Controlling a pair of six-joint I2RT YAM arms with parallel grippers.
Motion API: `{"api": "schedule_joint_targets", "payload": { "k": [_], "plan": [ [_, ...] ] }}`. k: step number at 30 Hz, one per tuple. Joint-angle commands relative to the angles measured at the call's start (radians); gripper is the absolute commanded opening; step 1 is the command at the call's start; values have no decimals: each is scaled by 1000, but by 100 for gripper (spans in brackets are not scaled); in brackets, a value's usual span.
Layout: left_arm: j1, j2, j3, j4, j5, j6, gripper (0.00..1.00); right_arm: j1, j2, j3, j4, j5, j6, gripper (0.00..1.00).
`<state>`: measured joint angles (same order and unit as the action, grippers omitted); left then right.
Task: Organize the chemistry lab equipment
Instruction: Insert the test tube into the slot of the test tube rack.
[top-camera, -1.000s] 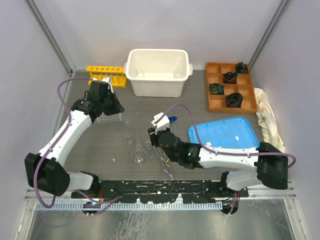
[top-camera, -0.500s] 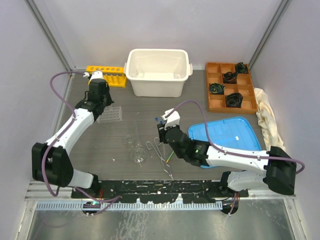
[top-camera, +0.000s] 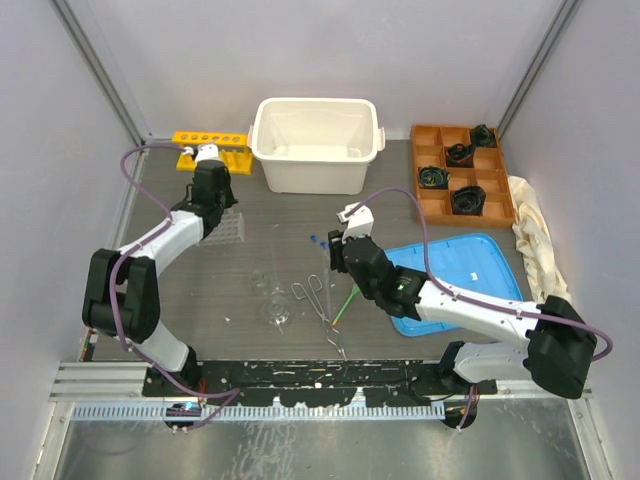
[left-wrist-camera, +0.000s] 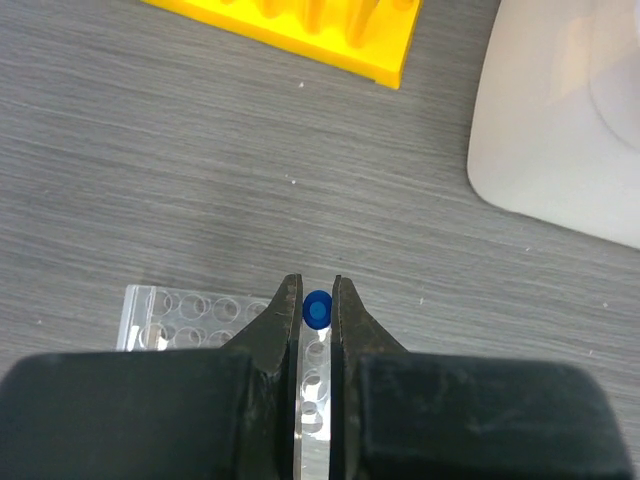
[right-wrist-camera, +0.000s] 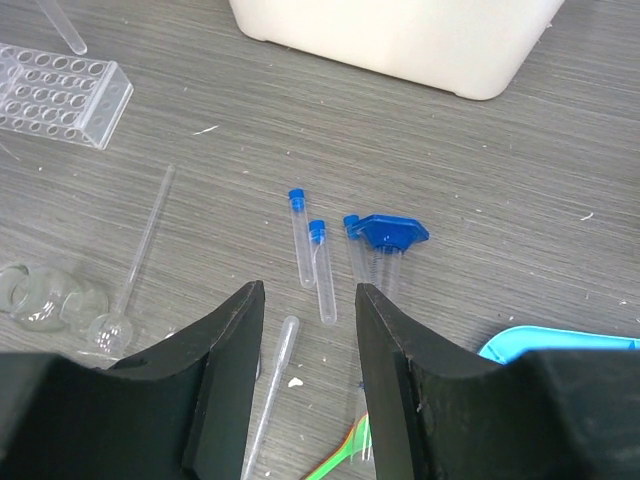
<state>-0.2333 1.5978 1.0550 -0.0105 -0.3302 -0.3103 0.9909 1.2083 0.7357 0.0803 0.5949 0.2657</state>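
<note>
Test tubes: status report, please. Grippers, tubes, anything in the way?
Left gripper shut on blue-capped tube, over clear rack. Right gripper open above three loose tubes lying flat. Blue-based cylinder lies close beside them; nothing else blocking.

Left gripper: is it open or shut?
The left gripper is shut on a blue-capped test tube: its fingers pinch the blue cap above the clear rack.
</note>
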Motion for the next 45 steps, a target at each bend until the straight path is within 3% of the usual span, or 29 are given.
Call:
{"api": "schedule_joint_targets", "payload": {
  "k": [1,45],
  "plan": [
    [2,-15,-10,136,4,-24,0,-35,-23,10,26,-34,1,48],
    [-6,8,-48,104,23,-30,0,-98,-1,-16,48,-93,17,48]
  ]
}}
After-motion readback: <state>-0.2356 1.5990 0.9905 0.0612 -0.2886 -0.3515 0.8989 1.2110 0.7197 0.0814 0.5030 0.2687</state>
